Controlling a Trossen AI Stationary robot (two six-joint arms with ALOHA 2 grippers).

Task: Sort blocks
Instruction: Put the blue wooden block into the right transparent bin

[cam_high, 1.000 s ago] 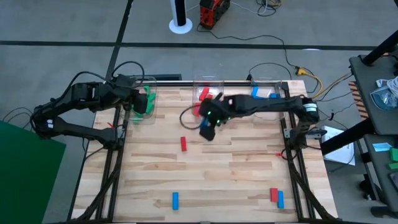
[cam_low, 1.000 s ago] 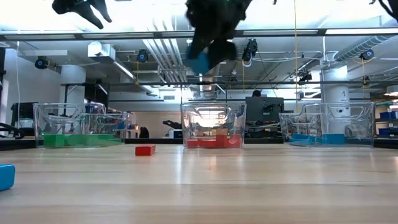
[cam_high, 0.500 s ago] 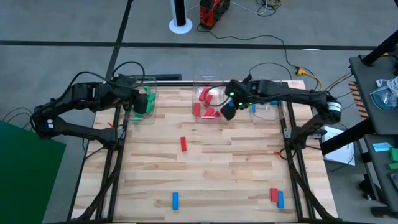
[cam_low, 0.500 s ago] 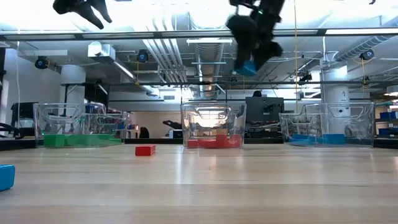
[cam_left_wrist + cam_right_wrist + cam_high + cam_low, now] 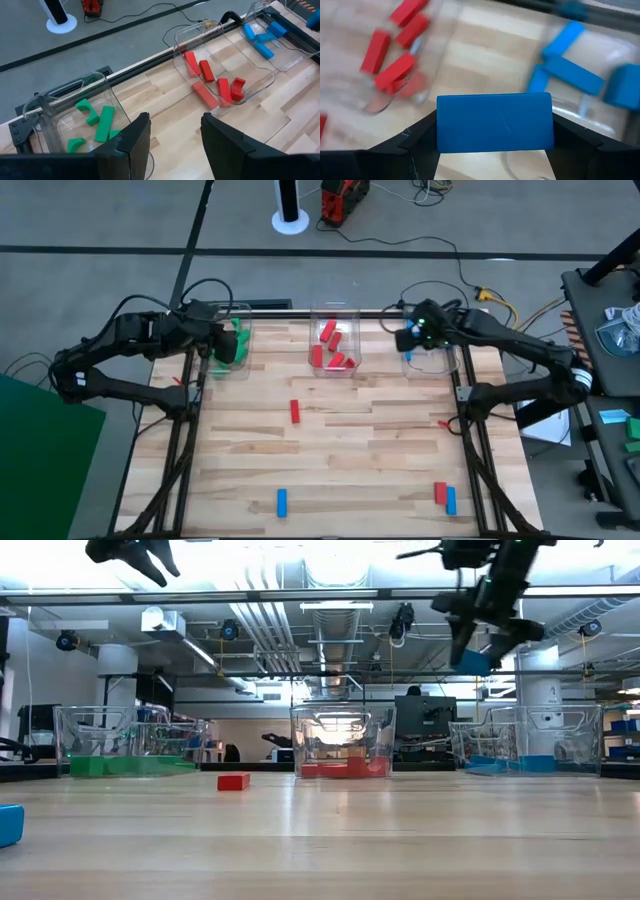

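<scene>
Red blocks (image 5: 333, 346) in middle bin (image 5: 334, 313)

Lab: exposed ceiling ducts (image 5: 300, 630), monitor (image 5: 422, 712), floor cables (image 5: 400, 245).

Three clear bins (image 5: 335, 345) line the table's far edge, with open wood between them. The middle of the table (image 5: 380, 450) lies open except one red block (image 5: 296, 411).
</scene>
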